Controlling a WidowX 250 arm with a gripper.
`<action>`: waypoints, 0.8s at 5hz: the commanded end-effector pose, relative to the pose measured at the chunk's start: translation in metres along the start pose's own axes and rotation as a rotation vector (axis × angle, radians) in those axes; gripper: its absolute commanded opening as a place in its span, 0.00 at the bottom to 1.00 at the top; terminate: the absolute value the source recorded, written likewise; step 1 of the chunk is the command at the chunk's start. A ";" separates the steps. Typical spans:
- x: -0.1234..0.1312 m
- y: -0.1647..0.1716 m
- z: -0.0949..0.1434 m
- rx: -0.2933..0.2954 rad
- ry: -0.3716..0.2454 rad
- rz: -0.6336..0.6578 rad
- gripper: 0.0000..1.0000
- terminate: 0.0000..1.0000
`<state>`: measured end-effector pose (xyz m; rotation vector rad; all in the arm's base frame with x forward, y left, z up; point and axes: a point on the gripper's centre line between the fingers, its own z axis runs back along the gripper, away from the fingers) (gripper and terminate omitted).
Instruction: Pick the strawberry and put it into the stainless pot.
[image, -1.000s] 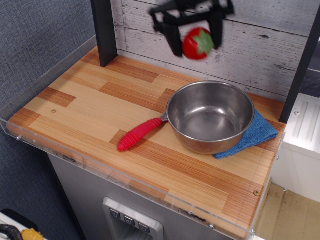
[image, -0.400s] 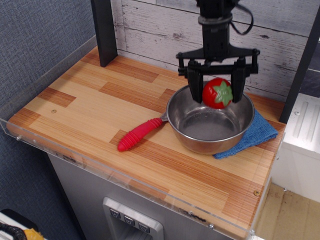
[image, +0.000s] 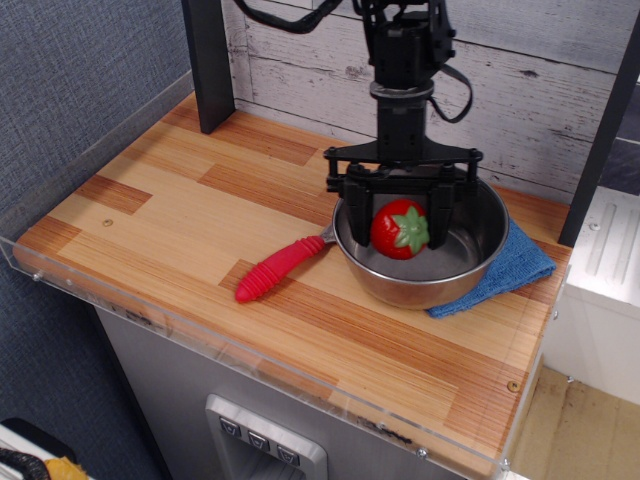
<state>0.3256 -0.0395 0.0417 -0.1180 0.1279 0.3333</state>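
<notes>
The strawberry (image: 399, 229) is glossy red with a green leafy cap. It sits between the two black fingers of my gripper (image: 400, 226), which is shut on it. The gripper hangs down inside the stainless pot (image: 470, 262), holding the strawberry low in the bowl, near the left side. I cannot tell whether the strawberry touches the pot's bottom. The pot's red ribbed handle (image: 276, 268) points to the front left. The arm hides part of the pot's far rim.
A blue cloth (image: 506, 272) lies under the pot's right side. A dark post (image: 208, 62) stands at the back left and another at the right edge (image: 600, 140). A clear acrylic rim (image: 200, 322) runs along the wooden counter's front and left edges.
The gripper has come down from high above the back wall and lowered the strawberry into the pot. It stays shut on the strawberry. The pot has not moved.
</notes>
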 end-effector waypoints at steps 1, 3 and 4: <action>-0.011 0.011 0.018 0.035 -0.035 0.030 1.00 0.00; -0.009 0.007 0.031 0.021 -0.063 0.021 1.00 0.00; -0.002 0.002 0.080 -0.114 -0.164 0.019 1.00 1.00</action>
